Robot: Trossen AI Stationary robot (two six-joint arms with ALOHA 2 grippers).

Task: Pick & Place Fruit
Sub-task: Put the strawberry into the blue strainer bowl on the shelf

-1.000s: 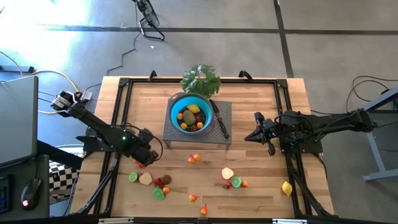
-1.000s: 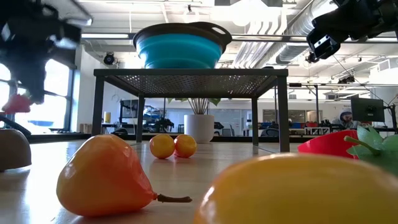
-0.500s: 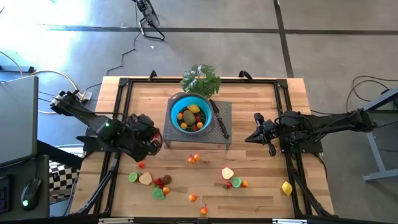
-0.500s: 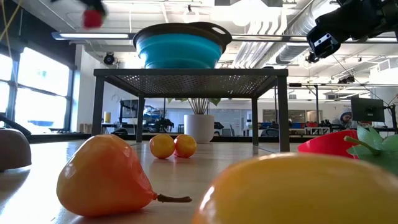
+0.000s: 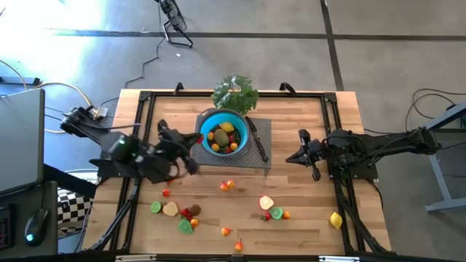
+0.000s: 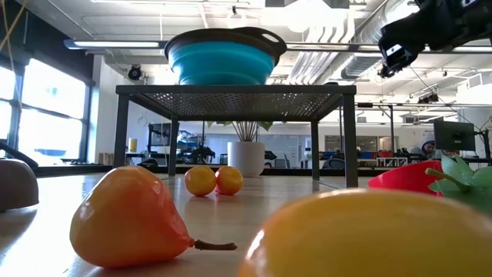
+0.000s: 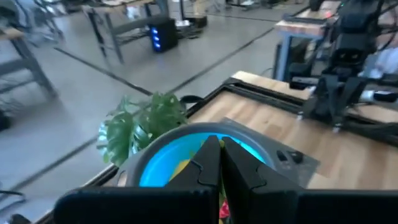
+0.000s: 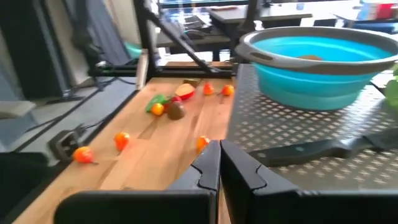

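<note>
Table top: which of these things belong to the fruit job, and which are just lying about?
Job:
- small toy fruit loose on the wood
- fruit already in the blue bowl
- blue bowl, on the mesh stand
- left gripper, shut, a red piece at its tip, at the bowl's rim
- right gripper, shut, waiting beside the stand

Lying about:
- leafy green bunch
- black-handled knife

The pale wooden plank table [image 5: 306,124] carries a grey perforated metal stand [image 5: 261,129] at centre, with small plastic toy fruits [image 5: 266,203] scattered toward six o'clock.
</note>
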